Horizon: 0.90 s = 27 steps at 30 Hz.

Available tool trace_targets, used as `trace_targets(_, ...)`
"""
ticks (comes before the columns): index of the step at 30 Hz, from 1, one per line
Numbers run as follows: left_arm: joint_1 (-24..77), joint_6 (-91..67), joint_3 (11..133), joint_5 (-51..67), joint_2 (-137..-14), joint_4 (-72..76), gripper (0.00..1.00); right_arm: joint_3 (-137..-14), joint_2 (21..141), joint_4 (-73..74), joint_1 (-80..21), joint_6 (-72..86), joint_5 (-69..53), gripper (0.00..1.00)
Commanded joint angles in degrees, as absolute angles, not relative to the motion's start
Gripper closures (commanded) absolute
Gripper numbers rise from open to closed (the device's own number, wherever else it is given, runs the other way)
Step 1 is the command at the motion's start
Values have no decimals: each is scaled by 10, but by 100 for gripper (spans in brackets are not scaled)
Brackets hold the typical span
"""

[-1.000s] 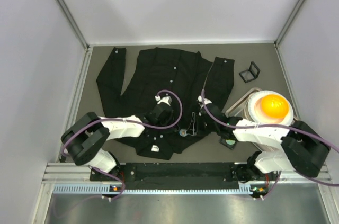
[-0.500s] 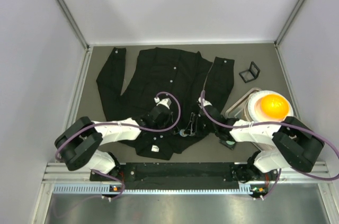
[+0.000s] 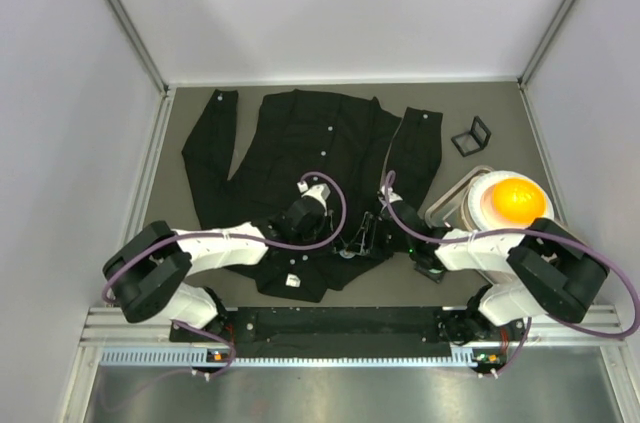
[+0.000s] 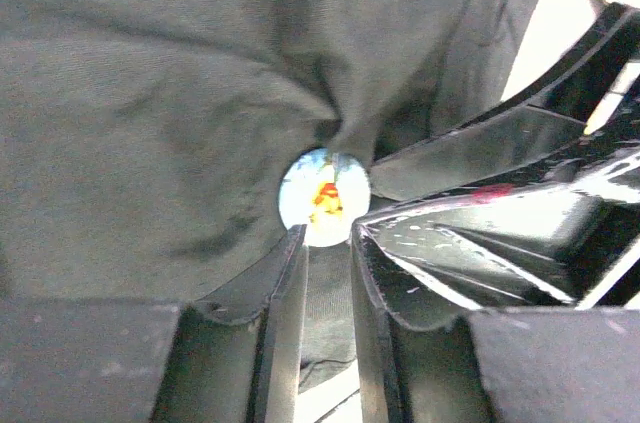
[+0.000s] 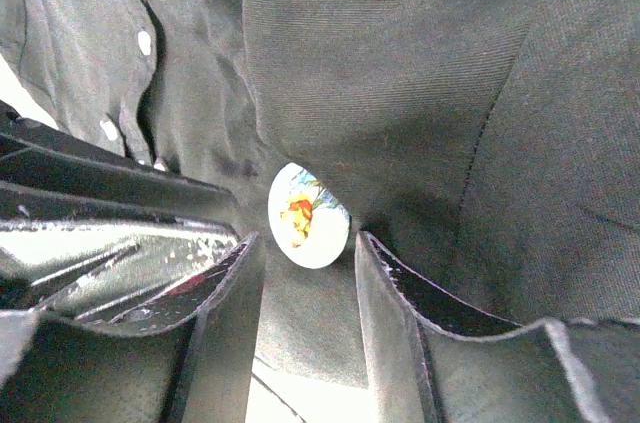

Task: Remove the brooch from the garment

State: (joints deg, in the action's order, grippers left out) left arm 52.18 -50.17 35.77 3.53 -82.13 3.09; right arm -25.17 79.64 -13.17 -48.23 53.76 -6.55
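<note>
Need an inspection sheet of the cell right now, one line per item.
Surface: grey mat, shirt lying on it.
Job's things: black shirt spread out; round brooch on it, fabric puckered around it.
Clutter: small black frame; white bowl with something orange inside.
Grippers: left gripper and right gripper open, tips at the brooch.
Cables: purple cables looped over both arms.
Surroundings: white walls; nothing else seen.

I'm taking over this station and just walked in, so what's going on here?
The left end effector and right end effector are both at a small round brooch pinned on a black button-up shirt, near its upper front where the fabric bunches. Each has its jaws apart, with the tips at the brooch's edge, and neither is plainly gripping it. The brooch is not yet off the shirt.
</note>
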Motion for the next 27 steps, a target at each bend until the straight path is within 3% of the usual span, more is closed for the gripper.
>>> trace_targets(1, 524, -518, 331, -36, -772, 42, 70, -234, 807, -212, -468, 565, -96, 58)
trace_targets(12, 524, -492, 343, -42, -745, -10, 61, -222, 786, -290, -460, 588, -141, 59)
trace_targets(21, 525, -490, 372, 11, -793, -5, 60, -229, 800, -311, -460, 584, -156, 60)
trace_targets(22, 526, -488, 376, 20, -803, -6, 59, -229, 801, -312, -459, 586, -157, 60)
trace_targets(23, 528, -487, 383, 31, -807, -5, 49, -229, 800, -314, -459, 587, -159, 60)
trace_targets(27, 541, -487, 390, 24, -812, -4, 48, -225, 799, -330, -459, 591, -175, 60)
